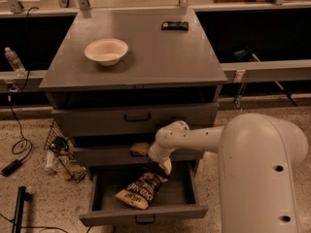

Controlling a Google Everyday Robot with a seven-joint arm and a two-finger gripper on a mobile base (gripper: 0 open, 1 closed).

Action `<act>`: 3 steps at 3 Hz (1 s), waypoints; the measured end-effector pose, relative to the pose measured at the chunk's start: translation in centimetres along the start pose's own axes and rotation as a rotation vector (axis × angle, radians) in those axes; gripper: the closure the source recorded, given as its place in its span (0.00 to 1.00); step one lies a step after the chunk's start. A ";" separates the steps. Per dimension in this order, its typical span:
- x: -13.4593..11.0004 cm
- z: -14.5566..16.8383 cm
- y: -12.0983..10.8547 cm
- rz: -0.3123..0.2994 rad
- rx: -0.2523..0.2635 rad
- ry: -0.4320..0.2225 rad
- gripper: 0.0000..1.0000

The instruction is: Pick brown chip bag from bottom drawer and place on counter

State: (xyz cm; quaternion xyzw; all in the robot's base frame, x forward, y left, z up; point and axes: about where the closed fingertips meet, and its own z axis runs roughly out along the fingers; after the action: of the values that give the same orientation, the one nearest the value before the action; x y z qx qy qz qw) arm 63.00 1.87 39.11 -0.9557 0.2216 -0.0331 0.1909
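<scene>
Speckled floor runs round the grey cabinet, with cables [17, 144] trailing on my left. On the counter [146, 62] I see a white bowl [106, 50] and, well apart at the far edge, a black bar [174, 25]. I have the bottom drawer [143, 215] pulled out, and the chip bag [141, 190] lies inside it, tan end toward the front. My gripper [164, 167] hangs just above the bag's upper end, in front of the middle drawer [102, 155]; it is open
</scene>
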 end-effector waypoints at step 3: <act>-1.0 -0.5 0.1 0.141 0.028 0.035 0.00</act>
State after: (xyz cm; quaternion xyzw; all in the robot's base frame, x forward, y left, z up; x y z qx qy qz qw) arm 61.99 2.00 39.57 -0.9343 0.2910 -0.0392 0.2024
